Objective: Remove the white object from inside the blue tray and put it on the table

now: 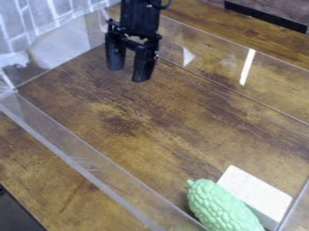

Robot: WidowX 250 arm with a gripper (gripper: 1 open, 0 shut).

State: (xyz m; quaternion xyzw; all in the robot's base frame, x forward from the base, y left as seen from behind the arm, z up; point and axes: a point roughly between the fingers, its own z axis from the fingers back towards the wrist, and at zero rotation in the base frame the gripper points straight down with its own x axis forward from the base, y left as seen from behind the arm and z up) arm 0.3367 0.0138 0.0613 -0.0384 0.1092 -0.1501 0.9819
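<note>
My gripper (129, 70) hangs over the far left part of the table (145, 117), pointing steeply down. Its two black fingers (116, 60) stand apart with nothing between them, so it is open. A flat white object (256, 191) lies on the wood at the lower right, far from the gripper. The blue tray is out of view.
A green bumpy toy (221, 209) lies at the bottom edge, touching the white object's near-left side. Clear acrylic walls (72, 149) run along the near-left side and the far right of the tabletop. A pale patch (51, 50) shows behind the wall at upper left.
</note>
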